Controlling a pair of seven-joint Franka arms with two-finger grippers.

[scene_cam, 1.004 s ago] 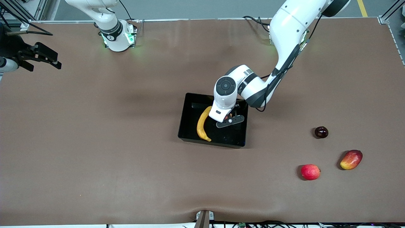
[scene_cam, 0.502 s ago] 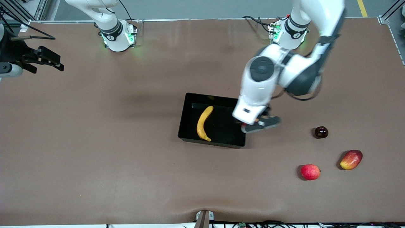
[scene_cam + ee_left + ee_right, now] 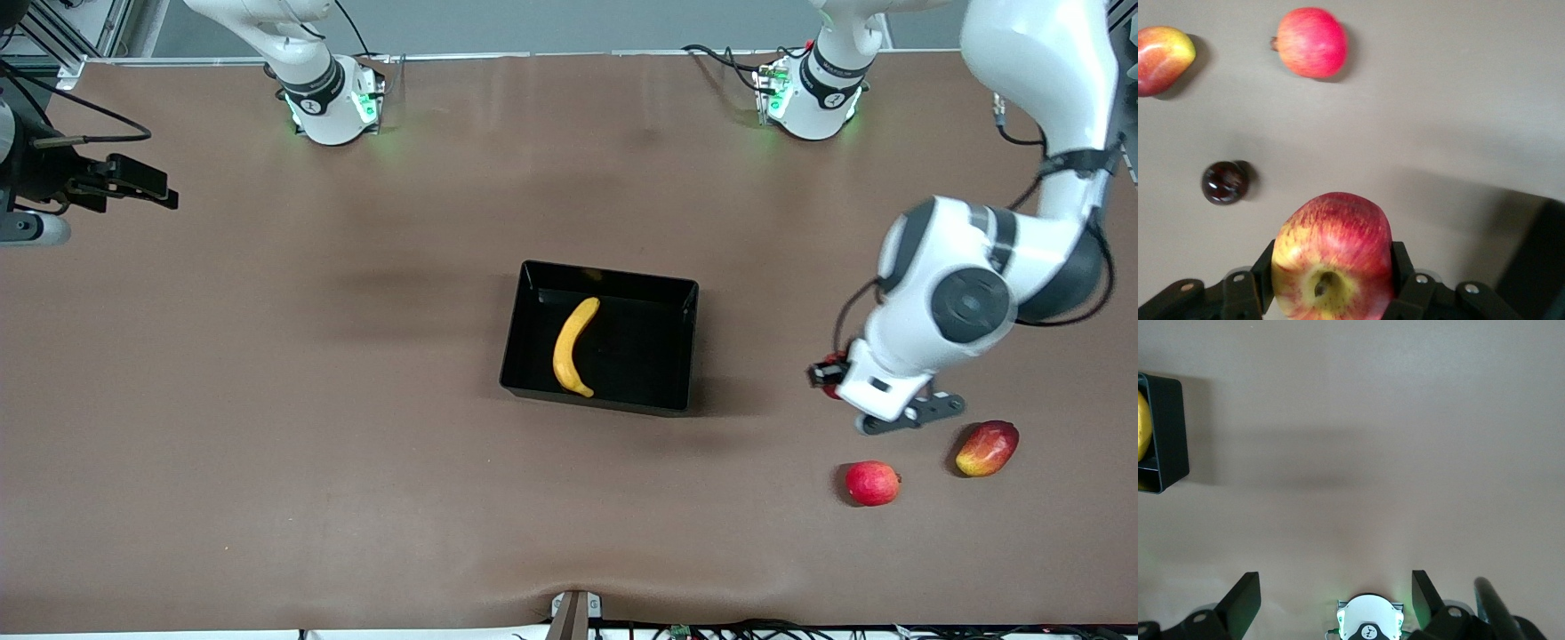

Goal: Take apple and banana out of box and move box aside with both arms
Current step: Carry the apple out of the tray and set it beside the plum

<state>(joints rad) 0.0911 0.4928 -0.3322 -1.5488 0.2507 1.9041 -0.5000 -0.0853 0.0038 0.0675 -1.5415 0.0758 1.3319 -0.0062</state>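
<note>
Pinching the apple (image 3: 1332,257) from both sides, the left gripper's (image 3: 1333,280) black fingers (image 3: 1262,270) press on the fruit's flanks, with its yellow stem dimple turned toward the wrist camera. The fruit looks firm and smooth-skinned, light enough for a two-finger hold, though its roundness means a pinch off its widest part could let it roll out; the present hold looks close to its widest part. In the front view only a sliver of red shows at the left gripper (image 3: 831,378), which hangs over bare table (image 3: 356,462) toward the left arm's end, well apart from the box (image 3: 533,293). Below it lie a small dark round fruit (image 3: 1224,182), a pink-red round fruit (image 3: 872,483) and a red-yellow mango (image 3: 987,448), so a set-down spot free of those three seems wise.

The banana (image 3: 572,346) lies alone in the box, lengthwise along the wall toward the right arm's end. It is soft and bruises easily; a gentle hold across its middle, where the curve balances, looks best. The box is stiff with low glossy walls, likely slippery, so each arm would do well to clamp a wall at either end.

The right gripper (image 3: 1335,600) waits with fingers spread wide and nothing between them, up over the table's edge at the right arm's end.
</note>
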